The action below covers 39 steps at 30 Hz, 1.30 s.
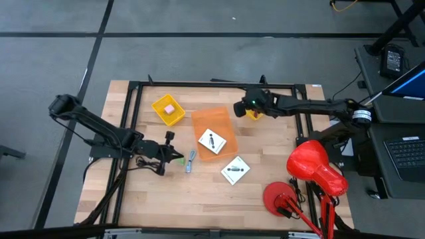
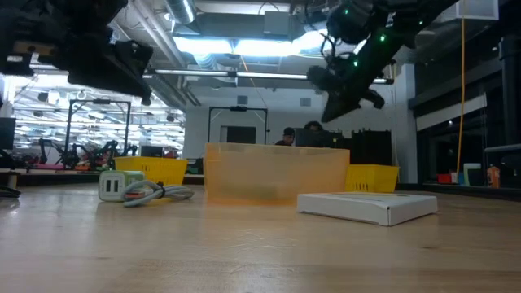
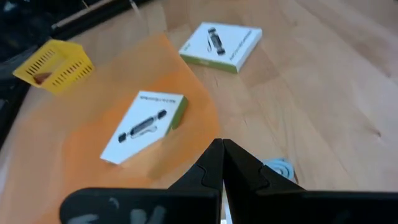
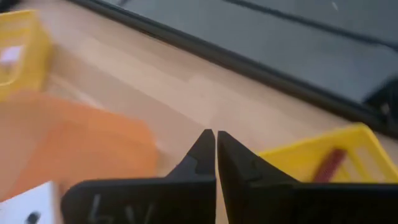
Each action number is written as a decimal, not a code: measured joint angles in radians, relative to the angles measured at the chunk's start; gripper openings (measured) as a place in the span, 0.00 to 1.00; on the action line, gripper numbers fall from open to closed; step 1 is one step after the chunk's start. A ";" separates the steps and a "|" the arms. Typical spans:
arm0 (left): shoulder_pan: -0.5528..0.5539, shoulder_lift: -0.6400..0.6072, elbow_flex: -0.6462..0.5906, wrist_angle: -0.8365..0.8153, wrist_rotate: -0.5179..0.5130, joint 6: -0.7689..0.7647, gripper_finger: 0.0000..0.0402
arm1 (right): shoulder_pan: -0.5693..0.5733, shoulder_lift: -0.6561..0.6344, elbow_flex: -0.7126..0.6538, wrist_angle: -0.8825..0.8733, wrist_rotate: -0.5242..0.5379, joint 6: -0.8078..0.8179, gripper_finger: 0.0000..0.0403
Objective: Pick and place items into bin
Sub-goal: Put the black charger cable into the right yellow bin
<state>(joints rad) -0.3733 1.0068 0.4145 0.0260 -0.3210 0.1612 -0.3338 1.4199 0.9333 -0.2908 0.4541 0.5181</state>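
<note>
Items lie spread over your wooden tabletop (image 1: 265, 166), so take them from the biggest down. Your orange bin (image 1: 201, 121) sits near the middle, and one white square card (image 1: 212, 141) rests inside it. A second white card (image 1: 235, 169) lies flat on the bare wood, just beside the bin's near corner. Your yellow basket (image 1: 161, 106) stands on the bin's left and holds the pink block (image 1: 170, 108). Another yellow basket (image 4: 348, 144) stands on the bin's right, under the right arm, with a dark-red thing (image 4: 328, 163) inside it. The blue-grey coiled cable lies on the wood left of the bin. You can see the right gripper (image 1: 241, 107) raised above the tabletop between the bin and the right basket, fingers together and holding nothing. Your left gripper (image 1: 170, 137) hovers near the cable, fingers pressed together and empty as well.
</note>
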 joint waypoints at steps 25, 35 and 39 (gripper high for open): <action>-0.040 -0.108 0.000 0.026 -0.006 -0.173 0.00 | 0.384 -0.049 -0.028 0.254 -0.012 -0.451 0.00; -0.128 -0.082 0.000 -0.007 -0.134 -0.287 0.00 | 0.476 -0.039 -0.186 0.572 -0.100 -0.491 0.00; -0.150 -0.039 0.000 0.003 -0.158 -0.356 0.00 | 0.486 -0.042 -0.263 0.740 -0.181 -0.517 0.00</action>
<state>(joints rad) -0.5232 0.9681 0.4145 0.0290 -0.4789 -0.1946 0.1519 1.3781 0.6707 0.4488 0.2730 0.0010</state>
